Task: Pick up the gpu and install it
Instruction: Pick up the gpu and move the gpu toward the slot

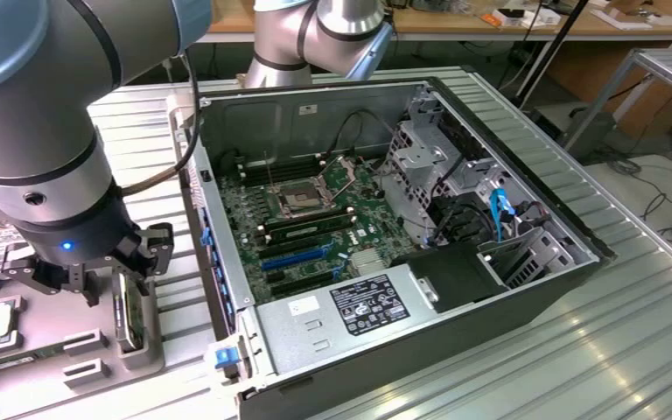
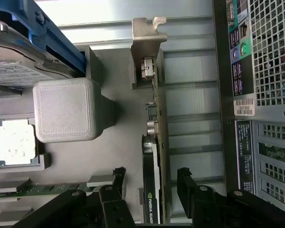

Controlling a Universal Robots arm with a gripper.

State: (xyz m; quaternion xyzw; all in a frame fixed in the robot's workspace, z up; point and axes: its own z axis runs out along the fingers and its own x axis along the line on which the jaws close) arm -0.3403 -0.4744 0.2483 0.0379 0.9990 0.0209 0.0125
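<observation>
The gpu stands on its long edge in a slot of the grey parts tray, its silver bracket at the end far from my fingers. My gripper is open and straddles the card, one black finger on each side with a gap to the board. In the exterior view the gripper hangs low over the gpu at that view's left, beside the open computer case. The motherboard lies flat inside, with blue expansion slots near the case's rear wall.
On the tray, a hard drive in a blue carrier, a grey block, a processor and a memory stick lie close to the gpu. The case's perforated rear panel stands on the card's other side. A ribbed metal table carries everything.
</observation>
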